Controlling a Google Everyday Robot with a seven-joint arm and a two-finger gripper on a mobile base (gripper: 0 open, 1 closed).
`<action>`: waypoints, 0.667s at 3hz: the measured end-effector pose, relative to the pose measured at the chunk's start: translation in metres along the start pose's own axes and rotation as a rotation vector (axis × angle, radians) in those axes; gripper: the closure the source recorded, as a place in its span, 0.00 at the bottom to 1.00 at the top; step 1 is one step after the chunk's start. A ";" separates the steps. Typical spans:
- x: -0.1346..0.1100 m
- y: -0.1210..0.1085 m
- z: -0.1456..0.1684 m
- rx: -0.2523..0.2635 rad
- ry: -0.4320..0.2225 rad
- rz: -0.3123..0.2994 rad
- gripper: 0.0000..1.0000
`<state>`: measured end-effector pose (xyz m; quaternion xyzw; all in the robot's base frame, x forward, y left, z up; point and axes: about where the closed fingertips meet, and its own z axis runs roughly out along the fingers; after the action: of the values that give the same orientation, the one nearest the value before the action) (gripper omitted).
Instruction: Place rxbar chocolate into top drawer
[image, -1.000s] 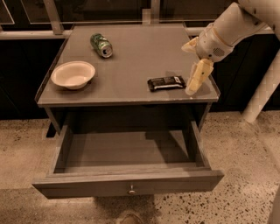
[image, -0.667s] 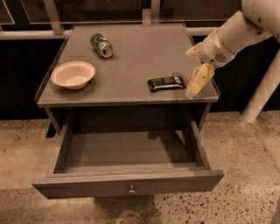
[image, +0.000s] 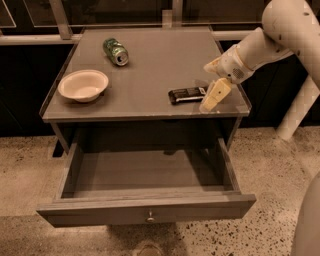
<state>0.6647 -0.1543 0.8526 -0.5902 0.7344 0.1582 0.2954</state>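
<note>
In the camera view, the grey table (image: 150, 65) carries three things. A green soda can (image: 116, 51) lies on its side near the back left. A pale bowl (image: 95, 90) sits upright at the left front, and only its own pale inside shows. The rxbar chocolate (image: 187, 94) lies flat near the right front edge.

The gripper (image: 213, 80) hangs over that right front corner on the end of the white arm (image: 270, 40). Its jaws stand apart and hold nothing. The lower finger (image: 216, 95) points down just beside the bar's right end; whether it touches the bar I cannot tell.

Below the table, the top drawer (image: 100, 212) is pulled out, its round knob (image: 149, 217) facing front. Its grey floor shows bare, and the bar is not in it.
</note>
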 end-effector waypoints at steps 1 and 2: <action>-0.014 -0.006 0.024 -0.039 -0.024 -0.018 0.00; -0.015 -0.002 0.060 -0.111 -0.047 0.010 0.00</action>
<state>0.6834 -0.1080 0.8158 -0.5981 0.7204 0.2141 0.2783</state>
